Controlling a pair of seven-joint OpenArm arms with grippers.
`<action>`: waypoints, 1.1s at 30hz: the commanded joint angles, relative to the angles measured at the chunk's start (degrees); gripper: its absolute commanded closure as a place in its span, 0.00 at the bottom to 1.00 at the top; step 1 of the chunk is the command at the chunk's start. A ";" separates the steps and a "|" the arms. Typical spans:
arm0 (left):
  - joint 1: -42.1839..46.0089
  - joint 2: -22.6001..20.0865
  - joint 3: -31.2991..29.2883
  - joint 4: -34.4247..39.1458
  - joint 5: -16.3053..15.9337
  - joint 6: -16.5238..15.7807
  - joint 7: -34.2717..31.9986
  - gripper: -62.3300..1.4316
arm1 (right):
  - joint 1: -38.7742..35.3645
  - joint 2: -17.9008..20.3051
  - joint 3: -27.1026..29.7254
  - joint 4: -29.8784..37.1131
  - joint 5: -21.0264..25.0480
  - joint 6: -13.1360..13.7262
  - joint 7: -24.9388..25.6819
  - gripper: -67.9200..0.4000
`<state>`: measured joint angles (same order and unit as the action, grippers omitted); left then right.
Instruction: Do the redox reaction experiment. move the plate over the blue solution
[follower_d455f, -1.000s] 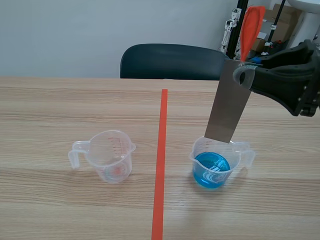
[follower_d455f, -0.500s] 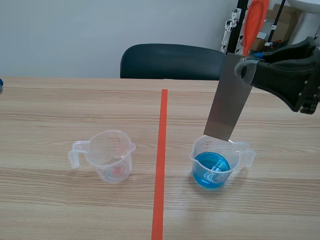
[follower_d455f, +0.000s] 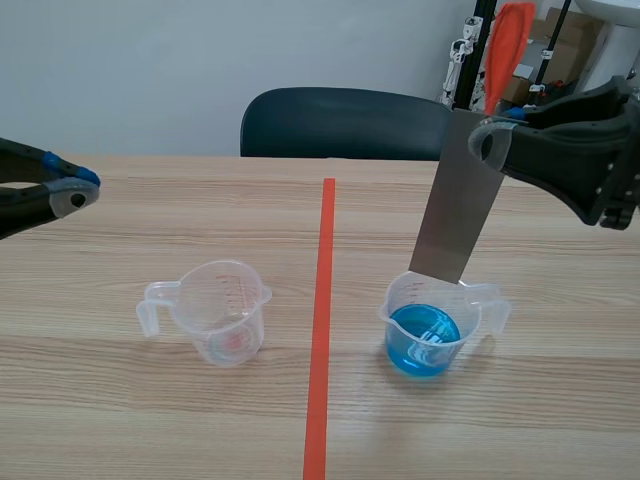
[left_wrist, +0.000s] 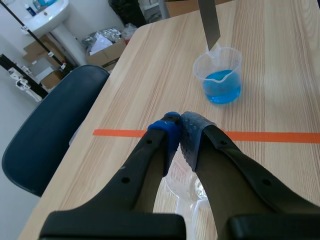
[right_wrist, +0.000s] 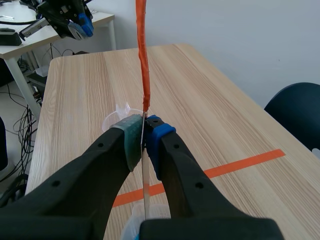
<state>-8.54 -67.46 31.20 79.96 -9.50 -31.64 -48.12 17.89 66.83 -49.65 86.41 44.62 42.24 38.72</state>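
Since it must dip straight down:
plate (follower_d455f: 458, 205): hangs upright over blue cup (follower_d455f: 425, 338)
right gripper (follower_d455f: 489, 142): pinching plate's top
left gripper (follower_d455f: 66, 190): closed, empty, near tabletop (follower_d455f: 120, 420) left edge

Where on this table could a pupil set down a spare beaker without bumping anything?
Bare table lies between the clear cup and the tape line, along the near edge, and behind both cups. Crowded: over the blue-solution cup, where the plate hangs from the right gripper.
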 joint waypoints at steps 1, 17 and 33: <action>-2.34 1.77 1.66 0.44 -0.72 -0.11 0.92 0.93 | 0.81 0.28 0.94 0.13 1.07 0.48 0.85 0.99; -19.10 14.49 15.41 -0.13 -0.33 -2.73 14.21 0.93 | 0.81 0.28 0.94 0.13 2.16 0.48 0.85 0.99; -26.38 27.63 23.43 -10.29 -0.33 -7.15 20.96 0.93 | 0.81 0.28 0.94 0.13 2.14 0.48 0.59 0.99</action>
<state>-33.85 -40.14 54.52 69.08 -9.21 -38.68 -26.74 17.89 66.83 -49.65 86.41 45.71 42.24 38.70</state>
